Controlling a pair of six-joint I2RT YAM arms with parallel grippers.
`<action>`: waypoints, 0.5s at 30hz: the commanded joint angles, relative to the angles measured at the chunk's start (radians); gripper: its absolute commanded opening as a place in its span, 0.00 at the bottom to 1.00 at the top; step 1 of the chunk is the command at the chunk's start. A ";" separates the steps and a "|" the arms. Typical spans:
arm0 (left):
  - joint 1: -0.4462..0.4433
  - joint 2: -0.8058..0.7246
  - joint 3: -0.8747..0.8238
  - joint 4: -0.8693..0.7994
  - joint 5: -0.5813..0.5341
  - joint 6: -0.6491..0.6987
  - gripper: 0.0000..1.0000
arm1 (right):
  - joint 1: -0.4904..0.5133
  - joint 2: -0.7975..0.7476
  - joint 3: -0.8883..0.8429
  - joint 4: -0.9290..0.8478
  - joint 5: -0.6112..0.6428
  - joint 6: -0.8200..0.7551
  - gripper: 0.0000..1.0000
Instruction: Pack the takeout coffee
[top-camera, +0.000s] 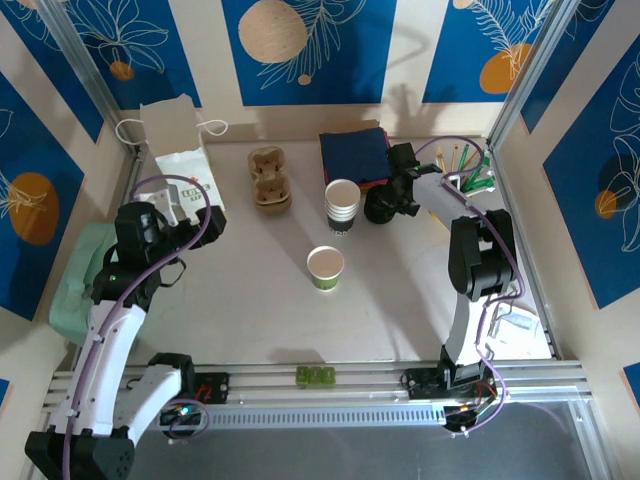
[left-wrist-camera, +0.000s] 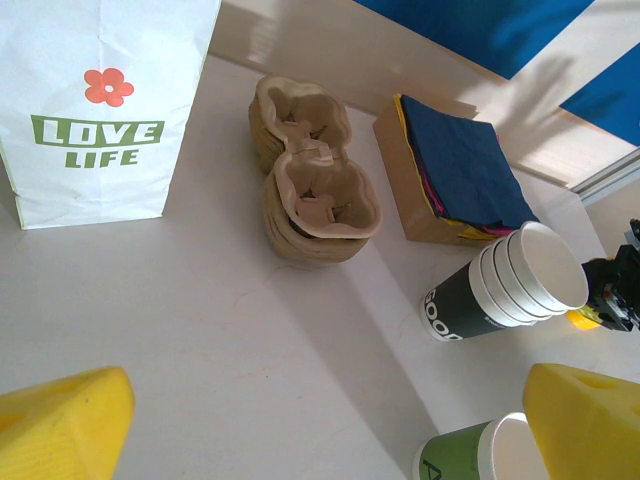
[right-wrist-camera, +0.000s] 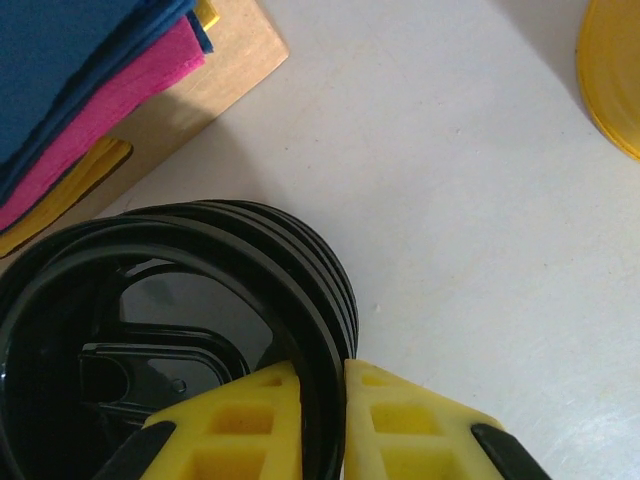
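The takeout coffee, a single lidless white cup (top-camera: 326, 267) with a green base, stands mid-table; it also sits at the bottom right of the left wrist view (left-wrist-camera: 480, 457). My right gripper (top-camera: 388, 203) is down at the pile of black lids (top-camera: 380, 208) behind it. Its yellow fingertips (right-wrist-camera: 322, 420) pinch the rim of the top black lid (right-wrist-camera: 150, 330), one pad inside the rim and one outside. My left gripper (top-camera: 205, 222) hangs open over the left side of the table, its fingers (left-wrist-camera: 60, 425) wide apart above bare table, left of the cup.
A stack of lidless cups (top-camera: 342, 205) stands beside the lids. Behind are a cardboard cup carrier (top-camera: 269, 180), a white paper bag (top-camera: 178, 150), and blue and pink napkins on a board (top-camera: 354, 152). A holder of sticks (top-camera: 465, 170) stands at the back right.
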 joint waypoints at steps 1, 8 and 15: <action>-0.005 -0.013 -0.007 -0.008 -0.001 0.004 0.99 | -0.006 -0.072 -0.013 -0.021 -0.025 0.000 0.13; -0.005 -0.016 -0.013 -0.005 0.007 -0.008 0.99 | -0.011 -0.146 -0.015 -0.049 -0.034 -0.010 0.13; -0.004 -0.024 -0.007 -0.005 0.018 -0.014 0.99 | -0.001 -0.259 -0.012 -0.104 -0.044 -0.051 0.12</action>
